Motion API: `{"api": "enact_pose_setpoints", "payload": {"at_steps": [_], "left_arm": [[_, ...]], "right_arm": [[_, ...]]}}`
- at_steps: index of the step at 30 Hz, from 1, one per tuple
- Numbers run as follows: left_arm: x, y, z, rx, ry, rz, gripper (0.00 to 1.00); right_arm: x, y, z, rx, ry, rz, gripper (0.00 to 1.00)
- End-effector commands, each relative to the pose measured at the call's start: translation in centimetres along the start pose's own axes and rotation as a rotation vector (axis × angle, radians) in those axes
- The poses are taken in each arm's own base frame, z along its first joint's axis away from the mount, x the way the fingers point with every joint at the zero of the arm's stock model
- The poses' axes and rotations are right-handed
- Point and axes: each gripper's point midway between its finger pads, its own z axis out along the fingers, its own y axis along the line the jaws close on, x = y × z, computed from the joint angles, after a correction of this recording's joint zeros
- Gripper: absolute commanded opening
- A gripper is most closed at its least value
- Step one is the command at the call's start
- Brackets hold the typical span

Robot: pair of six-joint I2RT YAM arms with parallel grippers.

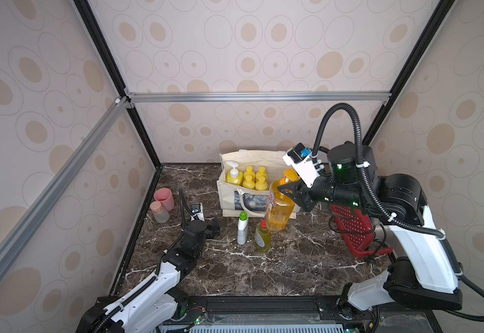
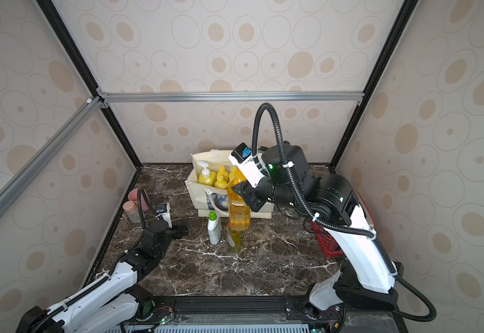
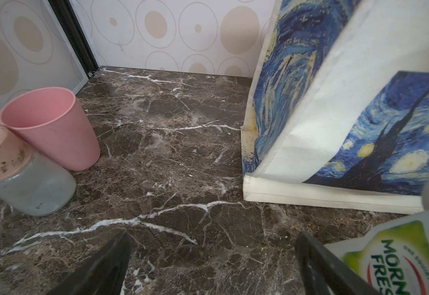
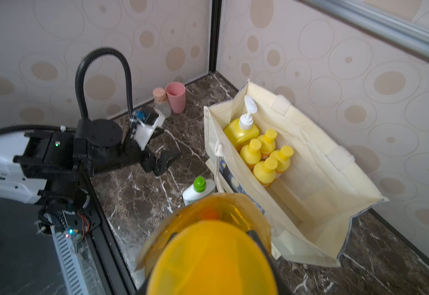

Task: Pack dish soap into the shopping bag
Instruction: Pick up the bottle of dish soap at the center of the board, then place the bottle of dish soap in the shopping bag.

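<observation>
Right jaws clamp the clear orange pump bottle [image 1: 278,209] near its top, hanging just in front of the starry-night tote [image 1: 227,199] (five yellow bottles [image 4: 264,153] stand inside). Left jaws gape wide, empty, low over the worktop [image 1: 292,265] beside the white green-capped bottle [image 1: 242,227].

Soft even light, faint shadows, edges bent by wide lens, orange pump bottle [image 4: 212,258] blurred in right wrist view

The white plastic bottle with a green label [image 3: 397,258] shows cut-off green letters "MORN" above "FRES"; the smaller print beside them reads "ONE SQUIRT IS" before it is cut off.
</observation>
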Motion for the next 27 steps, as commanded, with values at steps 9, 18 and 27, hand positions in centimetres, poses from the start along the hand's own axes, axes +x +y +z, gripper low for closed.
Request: {"api": "enact_pose_setpoints", "payload": {"at_steps": [9,18,27], "left_arm": [[-2.1,-0.3,0.0,0.001,-0.043,-0.036,0.99],[-2.2,-0.5,0.4,-0.002,-0.028,-0.029,0.99],[-2.1,-0.6,0.6,-0.004,-0.020,-0.023,0.99]], "right_arm": [[-9.8,-7.2,-2.3,0.096,-0.376,0.093,0.00],[-11.5,-11.8,-0.7,0.076,-0.440,0.151,0.00],[-11.0,-15.1,2.6,0.078,-0.426,0.159,0.00]]}}
